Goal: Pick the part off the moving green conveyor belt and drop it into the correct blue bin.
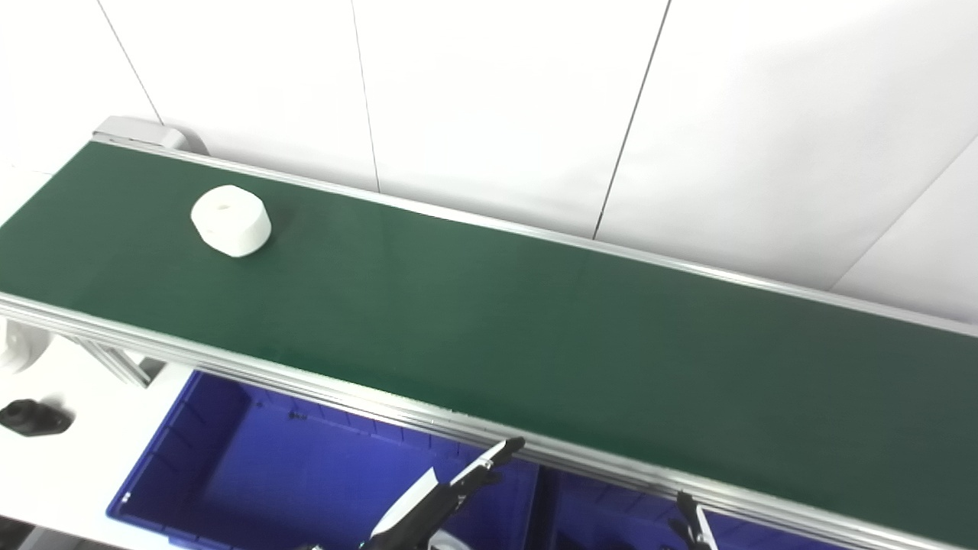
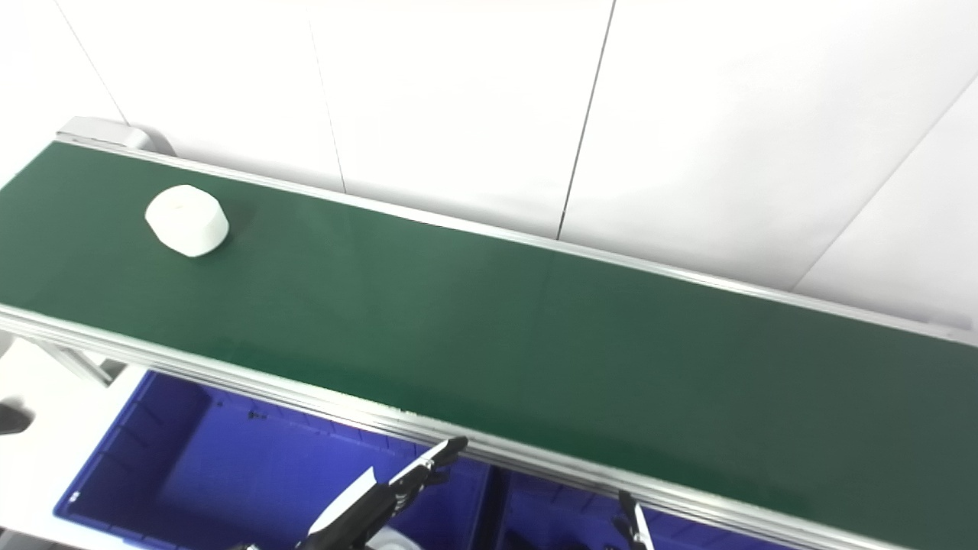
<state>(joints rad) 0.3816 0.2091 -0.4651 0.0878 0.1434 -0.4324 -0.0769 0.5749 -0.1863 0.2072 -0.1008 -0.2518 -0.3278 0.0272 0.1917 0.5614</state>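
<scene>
A white round part (image 1: 231,220) with a dimple on top lies on the green conveyor belt (image 1: 535,321) near its far left end; it also shows in the right eye view (image 2: 187,220). My left hand (image 1: 447,496) hangs low over the left blue bin (image 1: 252,458), fingers stretched out and apart, holding nothing. Only the fingertips of my right hand (image 1: 694,523) show at the bottom edge, over the right blue bin (image 1: 611,512). Both hands are on the near side of the belt, far from the part.
The belt's aluminium rail (image 1: 306,382) runs between the bins and the belt. A black part (image 1: 30,417) and a white part (image 1: 14,345) lie on the white table at the left. A white wall stands behind the belt.
</scene>
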